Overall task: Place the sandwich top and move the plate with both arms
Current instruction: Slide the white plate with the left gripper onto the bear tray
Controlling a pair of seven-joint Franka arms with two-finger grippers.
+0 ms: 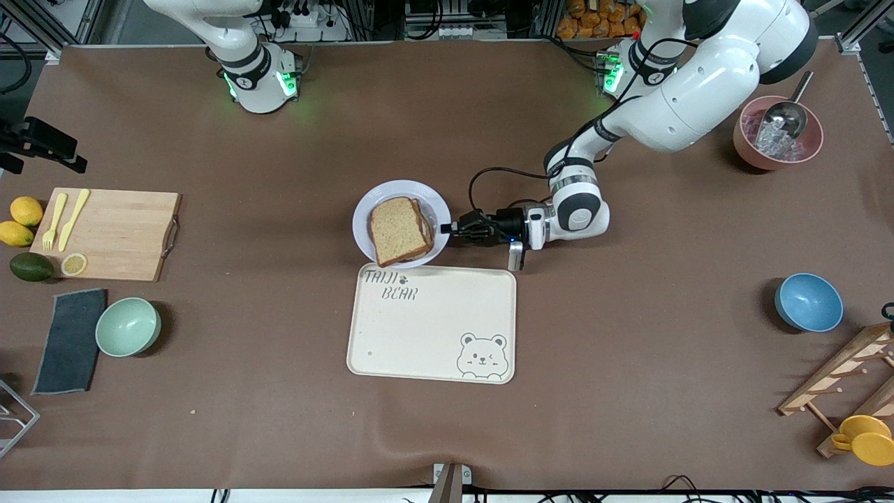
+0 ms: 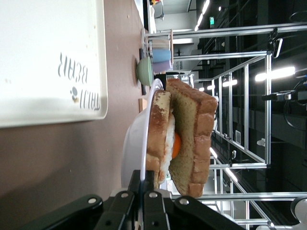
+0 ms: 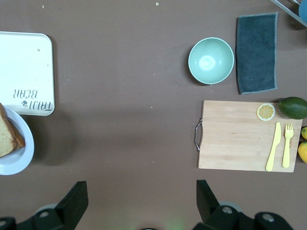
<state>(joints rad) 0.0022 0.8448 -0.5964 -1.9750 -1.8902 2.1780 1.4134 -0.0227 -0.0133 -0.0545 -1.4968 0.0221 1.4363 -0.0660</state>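
Two arms share the worktop (image 1: 279, 433) in the front view: the left hand (image 1: 447, 228) is clamped on the rim of the plate (image 1: 366, 222), which carries the sandwich top (image 1: 397, 229) just beside the cream tray (image 1: 433, 328). Its wrist view shows fingers (image 2: 152, 203) pinching the plate (image 2: 132, 153) under the sandwich top (image 2: 192, 139) over a fried egg (image 2: 175, 145). Over bare worktop (image 3: 120, 96), the right hand (image 3: 141, 203) waits with fingers apart, the plate (image 3: 19, 158) at that view's edge.
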